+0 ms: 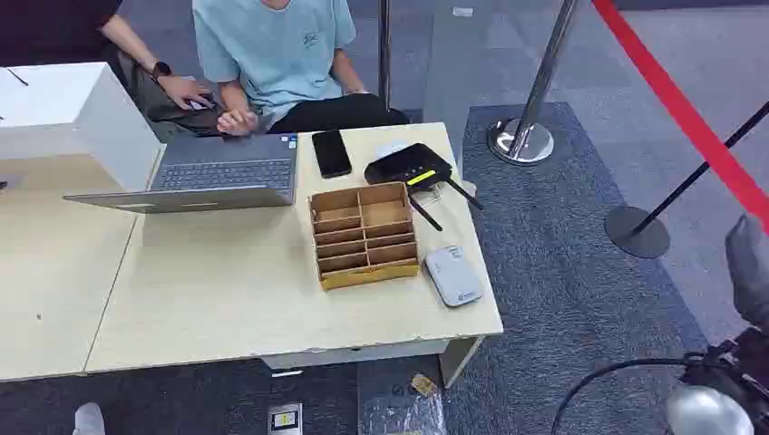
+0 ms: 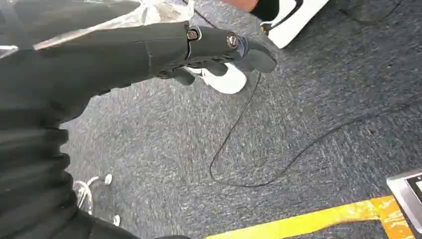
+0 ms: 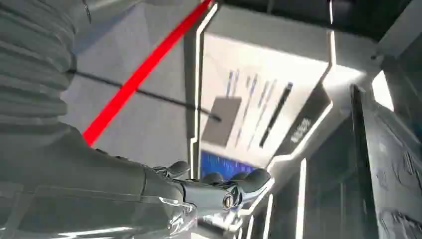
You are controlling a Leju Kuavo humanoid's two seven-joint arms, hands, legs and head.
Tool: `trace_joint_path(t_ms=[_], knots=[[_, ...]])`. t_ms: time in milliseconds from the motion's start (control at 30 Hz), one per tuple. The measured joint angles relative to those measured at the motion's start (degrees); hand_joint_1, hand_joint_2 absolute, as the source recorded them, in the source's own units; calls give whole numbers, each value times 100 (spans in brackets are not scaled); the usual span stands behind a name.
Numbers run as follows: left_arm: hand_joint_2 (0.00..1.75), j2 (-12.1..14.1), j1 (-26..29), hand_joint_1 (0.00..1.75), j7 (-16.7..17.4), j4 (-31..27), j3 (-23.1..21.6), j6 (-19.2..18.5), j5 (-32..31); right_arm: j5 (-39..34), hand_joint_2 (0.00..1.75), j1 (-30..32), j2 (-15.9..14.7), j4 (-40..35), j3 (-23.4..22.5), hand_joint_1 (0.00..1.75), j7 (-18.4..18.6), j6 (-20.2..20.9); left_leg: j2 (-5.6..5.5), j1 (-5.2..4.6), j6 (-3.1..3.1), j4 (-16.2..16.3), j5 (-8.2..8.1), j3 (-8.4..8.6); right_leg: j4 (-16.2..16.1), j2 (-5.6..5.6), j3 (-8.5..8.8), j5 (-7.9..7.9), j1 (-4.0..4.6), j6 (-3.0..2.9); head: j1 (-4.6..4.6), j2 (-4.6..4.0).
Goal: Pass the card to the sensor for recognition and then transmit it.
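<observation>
**Card not obvious, both hands hanging off the worktop**

Heads up: you won't spot a loose card for sure in the head view. The closest match is a flat white-grey piece (image 1: 452,275) with rounded corners. It lies near the right edge of the worktop (image 1: 227,299), just beside the cardboard divider tray (image 1: 365,234). I can't tell if it's the card itself. The tray's slots are too small to read. Behind the tray sits a black antenna box (image 1: 410,167) with a yellow-green strip on top and two thin antennas pointing toward the worktop's edge.

Your left hand (image 2: 209,55) hangs over the grey carpet (image 2: 298,99). Its thumb is out, its fingers are loosely bent, and it holds nothing. Your right hand (image 3: 219,186) is out to the right, well away from the worktop, also loosely bent and holding nothing.

Around that:
- An open laptop (image 1: 222,172) and a dark phone (image 1: 331,152) sit left of the antenna box.
- A white box (image 1: 77,109) stands at the far left.
- Two people sit behind the worktop, and one has a hand (image 1: 238,120) at the laptop.
- Chrome posts (image 1: 529,127) with a red belt (image 1: 689,109) stand on the right.
- A thin cable (image 2: 239,149) and a strip of yellow tape (image 2: 308,221) lie on the carpet under your left hand.
</observation>
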Motion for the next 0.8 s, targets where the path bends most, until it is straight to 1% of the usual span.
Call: trace_joint_path(t_ms=[67,100,133,233,333,400,500,633,733,800], knots=[[175,0,-5,0,15,0,-57,-42,-77,-96,175,-187,-158,193,217,0,116,4,-1,0,0,0,0,-3,2,1,-1,0,0,0,0,0],[175,2,-13,0,37,2,-109,-92,-153,-200,175,-373,-314,401,388,0,247,7,4,-1,0,0,0,0,3,2,-5,2,-1,1,-2,0],[175,0,-23,0,42,0,-140,-107,-195,-337,175,-526,-442,564,525,0,245,7,3,-1,0,1,1,2,3,2,-3,2,-1,1,2,0],[175,2,-34,0,42,0,-219,-160,-287,-450,175,-927,-629,977,839,0,24,13,-4,-1,1,5,7,6,2,-9,-3,2,-2,2,0,0],[175,2,-30,0,39,0,-271,-166,-313,-380,175,-1192,-795,1330,1064,0,-20,13,-6,-1,1,5,7,2,4,-10,-3,2,-1,2,-2,0],[175,2,-34,0,7,0,-321,-175,-326,-328,175,-1463,-880,1660,1293,0,-5,11,-5,-1,1,4,7,-9,10,-9,-6,2,-1,2,0,0],[175,0,-53,0,-17,0,-361,-232,-335,-301,175,-2071,-948,2265,1703,0,35,13,-3,-1,-1,3,9,-9,13,-8,-10,3,0,2,4,0],[175,2,-71,0,48,0,-431,-354,-424,-494,175,-2957,-948,3313,2422,0,26,22,-13,1,-2,5,17,-4,18,-13,-12,3,0,0,-2,0],[175,2,-69,0,81,0,-485,-376,-429,-524,175,-3342,-933,3837,2749,0,0,20,-25,2,-4,6,19,-7,18,-25,-13,3,0,0,2,0],[175,9,-66,0,105,2,-505,-389,-444,-524,175,-3473,-937,4083,2916,0,-18,35,-24,2,-4,5,19,-10,18,-25,-13,3,0,0,2,0]])
